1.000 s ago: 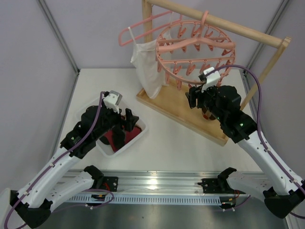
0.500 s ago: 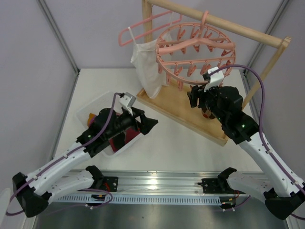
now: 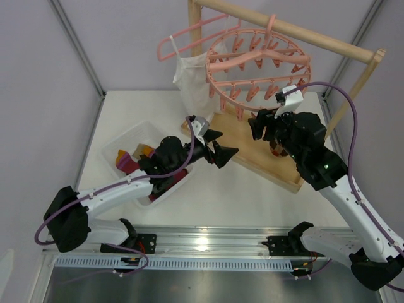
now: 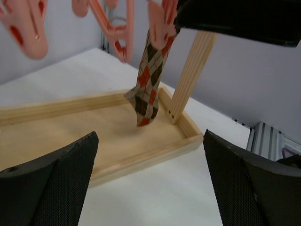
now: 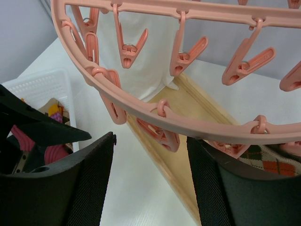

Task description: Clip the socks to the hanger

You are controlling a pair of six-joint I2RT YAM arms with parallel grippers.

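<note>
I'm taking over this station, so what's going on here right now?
Two robot arms are clipping socks onto the round pink hanger. One argyle sock already hangs from a clip above the wooden stand base. The left gripper, open and empty, reaches toward that sock, away from the white basket holding the other socks. The right gripper hovers open under the hanger's rim.

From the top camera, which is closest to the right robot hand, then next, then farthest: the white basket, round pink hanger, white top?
From the right gripper:
1. round pink hanger, right beside it.
2. white top, hanging farther left.
3. white basket, far off to the left.
</note>
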